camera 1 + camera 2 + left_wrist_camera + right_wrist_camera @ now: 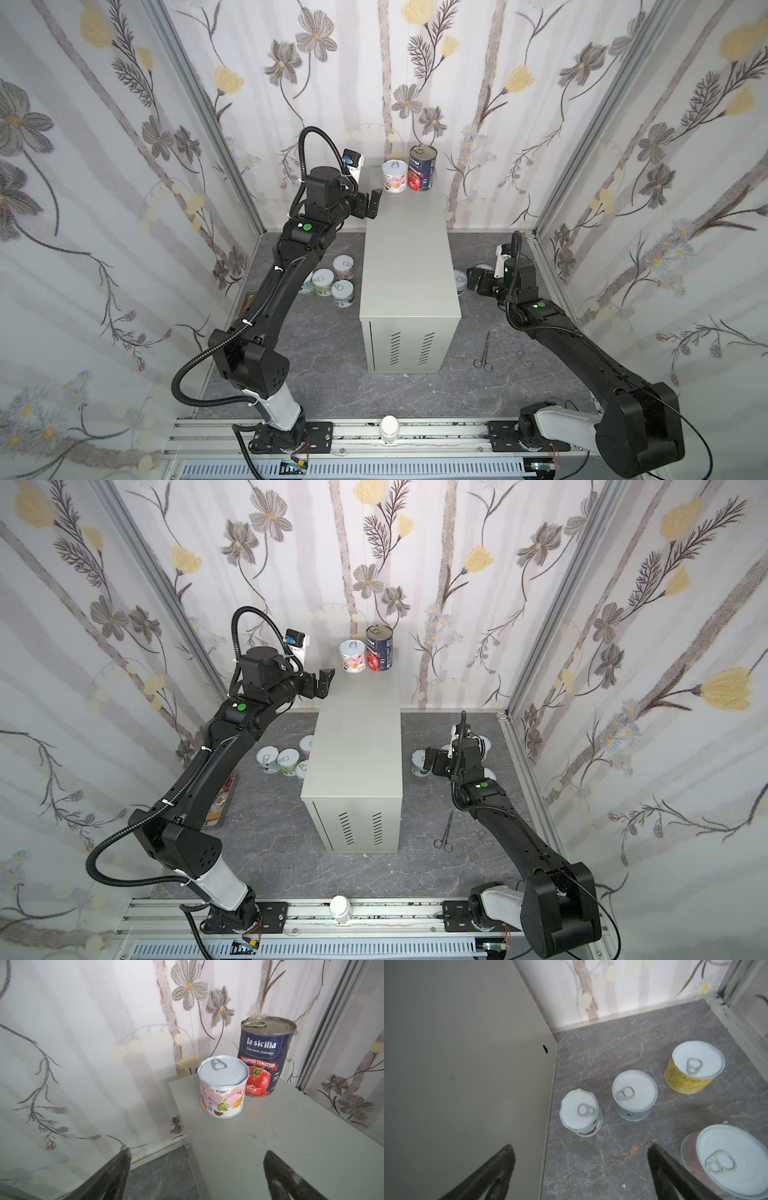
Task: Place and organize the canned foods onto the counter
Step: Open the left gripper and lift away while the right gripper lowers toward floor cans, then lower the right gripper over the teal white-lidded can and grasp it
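The counter [407, 249] is a tall grey box in the middle. On its far end stand a pink can [394, 176] [223, 1093] and a taller dark blue tomato can [422, 168] [267, 1057], side by side. My left gripper [372, 203] [198, 1152] hovers open and empty at the counter's left edge, short of the pink can. Several cans [323, 281] stand on the floor left of the counter. My right gripper [429, 761] [581, 1146] is open low beside the counter's right wall. Before it stand two teal cans [579, 1112] [634, 1095], a yellow can [694, 1066] and a pinkish can [726, 1159].
Scissors [484, 353] and forceps [515, 361] lie on the dark marbled floor right of the counter's vented end. A flat tray [220, 800] lies under the left arm. Papered walls close in on three sides. A white bottle [389, 428] sits on the front rail.
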Available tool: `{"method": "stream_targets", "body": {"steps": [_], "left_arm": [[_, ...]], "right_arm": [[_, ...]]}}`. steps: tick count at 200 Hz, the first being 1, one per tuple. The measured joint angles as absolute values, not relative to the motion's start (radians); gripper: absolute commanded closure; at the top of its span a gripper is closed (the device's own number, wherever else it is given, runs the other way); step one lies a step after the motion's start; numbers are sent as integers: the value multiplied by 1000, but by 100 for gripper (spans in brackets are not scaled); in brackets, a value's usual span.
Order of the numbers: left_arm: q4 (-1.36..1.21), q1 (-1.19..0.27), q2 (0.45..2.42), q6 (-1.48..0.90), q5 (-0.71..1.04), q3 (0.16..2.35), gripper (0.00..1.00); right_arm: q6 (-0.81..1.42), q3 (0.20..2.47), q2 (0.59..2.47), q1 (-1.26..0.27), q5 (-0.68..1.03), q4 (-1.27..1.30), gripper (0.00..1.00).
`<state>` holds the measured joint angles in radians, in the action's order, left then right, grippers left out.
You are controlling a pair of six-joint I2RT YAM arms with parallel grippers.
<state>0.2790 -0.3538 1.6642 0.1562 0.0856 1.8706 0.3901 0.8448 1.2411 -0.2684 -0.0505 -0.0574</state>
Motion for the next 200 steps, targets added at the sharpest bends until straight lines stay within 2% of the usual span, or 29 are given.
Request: {"method": "stream_targets", "body": {"steps": [82,200], "left_arm": [[245,-322,1540,131,62,1706,0],[244,-277,1450,107,44,1541,0]], "right_arm": [[461,839,1449,-273,52,18,0],[364,1049,1763,-302,-7,33,0]]}}
